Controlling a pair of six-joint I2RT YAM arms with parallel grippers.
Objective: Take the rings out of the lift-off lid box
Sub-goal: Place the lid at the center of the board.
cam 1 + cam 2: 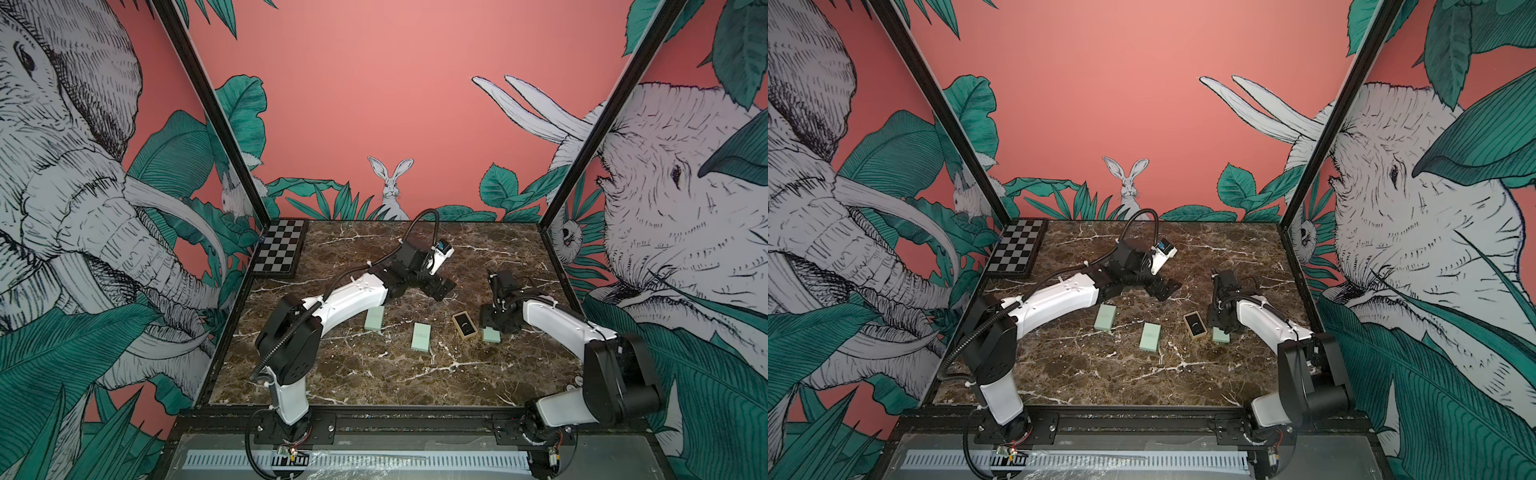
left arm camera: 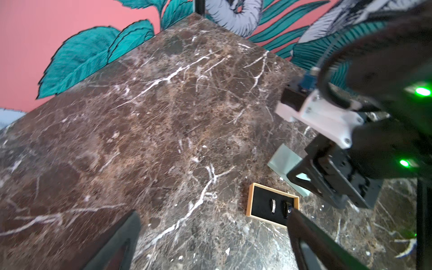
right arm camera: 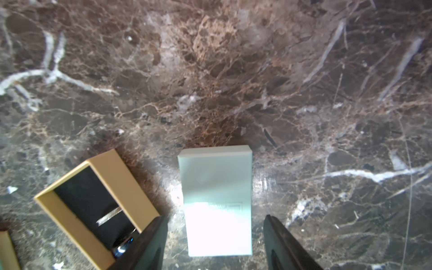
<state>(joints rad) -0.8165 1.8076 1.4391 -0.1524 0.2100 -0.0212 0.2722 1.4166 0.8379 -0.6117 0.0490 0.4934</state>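
The lift-off lid box (image 1: 464,325) stands open on the marble, a tan rim round a black insert. Two rings sit upright in the insert, a pale textured ring (image 2: 273,205) and a dark ring (image 2: 286,208); the right wrist view shows the pale ring (image 3: 108,216) too. The mint-green lid (image 3: 217,187) lies flat on the table beside the box (image 3: 121,177). My right gripper (image 3: 215,217) straddles the lid, open, with a gap on each side. My left gripper (image 2: 213,211) hangs open and empty behind the box (image 2: 251,198), both of its fingers (image 2: 301,224) clear of the box.
Two closed mint-green boxes (image 1: 374,319) (image 1: 421,337) lie left of the open box. A checkerboard (image 1: 279,249) lies at the back left corner. Black frame posts and printed walls close in the table (image 1: 374,382) on three sides.
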